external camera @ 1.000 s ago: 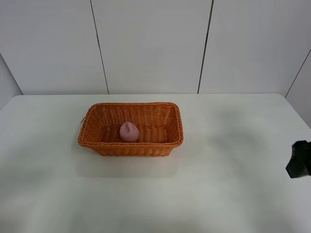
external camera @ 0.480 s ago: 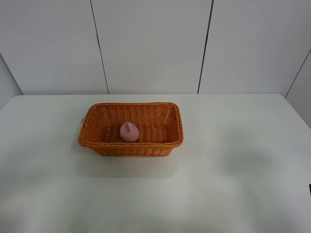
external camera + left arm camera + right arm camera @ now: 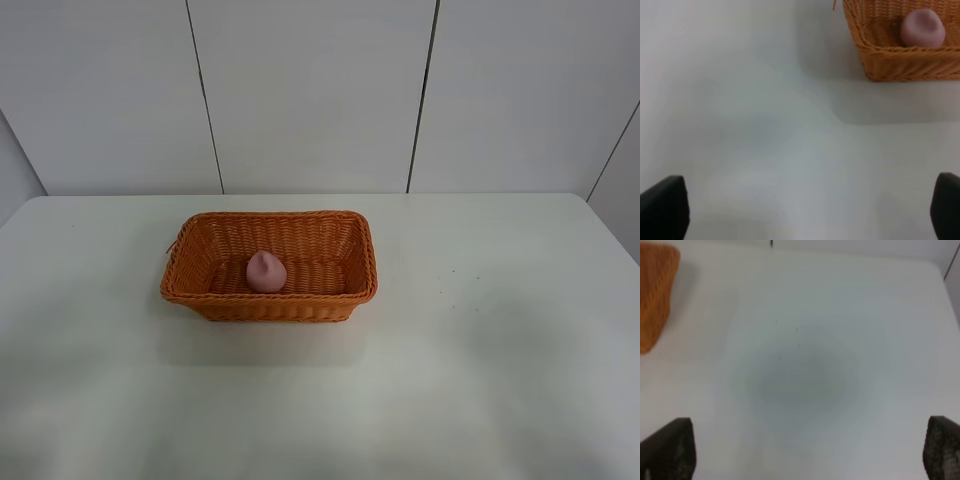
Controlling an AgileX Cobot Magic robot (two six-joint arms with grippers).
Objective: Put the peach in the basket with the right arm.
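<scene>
The peach lay inside the basket on the white table. The right gripper hung over bare table with its fingers spread wide, the basket well off to its side. The left gripper was likewise spread, the basket ahead of it.

peach: matte pink | basket: orange-brown woven wicker | table: plain white

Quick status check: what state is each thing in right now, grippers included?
peach: lying inside the basket, free of both grippers.
basket: upright on the table, holding the peach.
left gripper: open, empty, above bare table.
right gripper: open, empty, away from the basket.
table: bears the basket.
</scene>
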